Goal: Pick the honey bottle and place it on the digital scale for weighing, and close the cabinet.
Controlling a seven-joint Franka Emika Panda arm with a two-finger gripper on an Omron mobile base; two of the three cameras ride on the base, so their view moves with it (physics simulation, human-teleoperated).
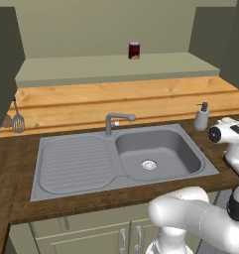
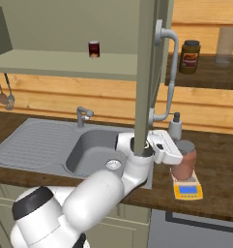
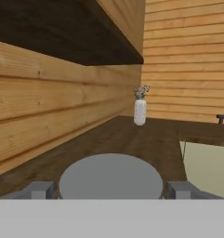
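We start with the biggest thing in front of us, the cabinet point(image 1: 116, 67): from the left base view we look straight into its olive interior, with a small dark red can point(image 1: 134, 50) standing on the shelf. In the right base view one door point(image 2: 146, 72) juts out edge-on toward us, its silver bar handle point(image 2: 170, 72) plain to see, so the cabinet is not closed. That half of the job is still ahead, by our reading.

Below it runs the wooden counter point(image 1: 7, 163) with the grey sink point(image 1: 158, 154) and its tap point(image 1: 113, 121), and a white soap dispenser point(image 1: 202, 116) off near the wall. A spatula point(image 1: 18, 121) hangs at the left.

Now the action: in the right base view the honey bottle point(image 2: 185, 164) stands upright on the digital scale point(image 2: 188, 190), to the right of the sink, just in front of the soap dispenser. The placing looks done, or all but done.

The gripper point(image 3: 111, 188) is right at the jar: in the hand view its fingertips point(image 3: 39, 189) sit either side of the grey lid point(image 3: 111, 179), with a sliver of gap showing on each side. We can't tell whether they're gripping the jar lower down or have let go. A little white vase point(image 3: 140, 109) stands far down the counter.

So what's left, as we judge it: back clear of the bottle without nudging it, then swing that door shut.
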